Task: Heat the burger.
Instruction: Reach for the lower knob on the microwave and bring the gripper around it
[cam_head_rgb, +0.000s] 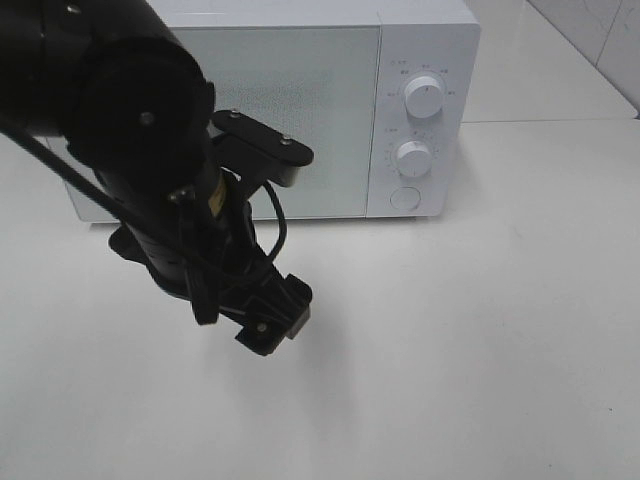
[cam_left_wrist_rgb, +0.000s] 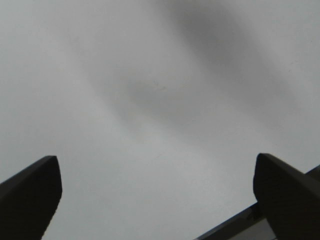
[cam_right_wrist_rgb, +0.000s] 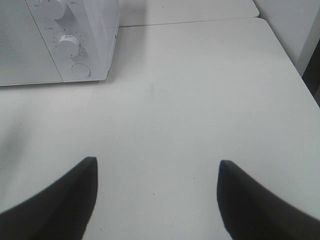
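Observation:
The burger is out of view in every frame. The white microwave (cam_head_rgb: 300, 90) stands at the back of the table with its door shut. My left gripper (cam_head_rgb: 277, 322) hangs in front of the door, pointing down toward the table. In the left wrist view, the left gripper (cam_left_wrist_rgb: 157, 195) is open, its dark fingertips wide apart over a blurred grey surface and nothing between them. My right gripper (cam_right_wrist_rgb: 157, 197) is open and empty above the bare table, to the right of the microwave (cam_right_wrist_rgb: 85, 45). It does not show in the high view.
The left arm's black bulk (cam_head_rgb: 130, 130) covers the microwave's left part and the table below it. Two knobs (cam_head_rgb: 424, 97) (cam_head_rgb: 413, 157) and a round button (cam_head_rgb: 405, 197) sit on the microwave's right panel. White tabletop (cam_head_rgb: 480, 330) stretches right and forward.

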